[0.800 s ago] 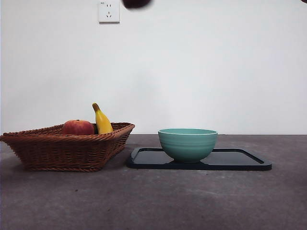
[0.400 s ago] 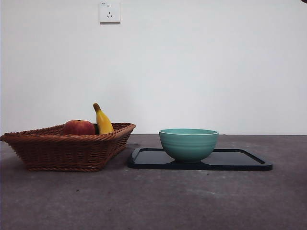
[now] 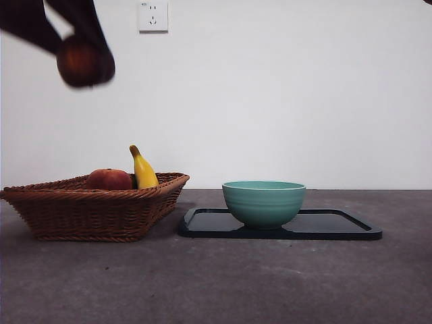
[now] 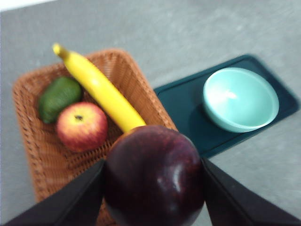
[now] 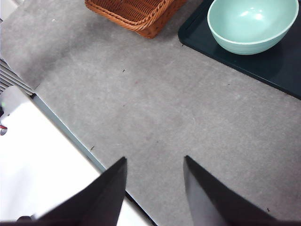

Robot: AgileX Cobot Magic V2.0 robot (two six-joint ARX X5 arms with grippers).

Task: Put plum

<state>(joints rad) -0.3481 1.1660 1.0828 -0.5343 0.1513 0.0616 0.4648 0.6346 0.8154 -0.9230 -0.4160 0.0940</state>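
My left gripper (image 4: pixel 154 188) is shut on the plum (image 4: pixel 154 176), a glossy dark maroon fruit. In the front view the plum (image 3: pixel 85 62) hangs blurred high at the upper left, well above the wicker basket (image 3: pixel 94 206). The left wrist view shows it over the basket's (image 4: pixel 33 155) near edge. A teal bowl (image 3: pixel 264 201) stands on a dark tray (image 3: pixel 337 226) to the right of the basket; both also show in the left wrist view, bowl (image 4: pixel 240 99) and tray (image 4: pixel 183 101). My right gripper (image 5: pixel 155 188) is open and empty, high over bare table.
The basket holds a red-orange fruit (image 4: pixel 81 126), a yellow banana (image 4: pixel 99 88) and a green avocado (image 4: pixel 59 96). The fruit (image 3: pixel 109 179) and banana (image 3: pixel 143 169) rise above its rim in the front view. A wall socket (image 3: pixel 153 15) is behind. The table's edge (image 5: pixel 70 136) lies below the right gripper.
The plum was at the top edge a second ago, left the view, and now shows lower and further left, held over the basket.
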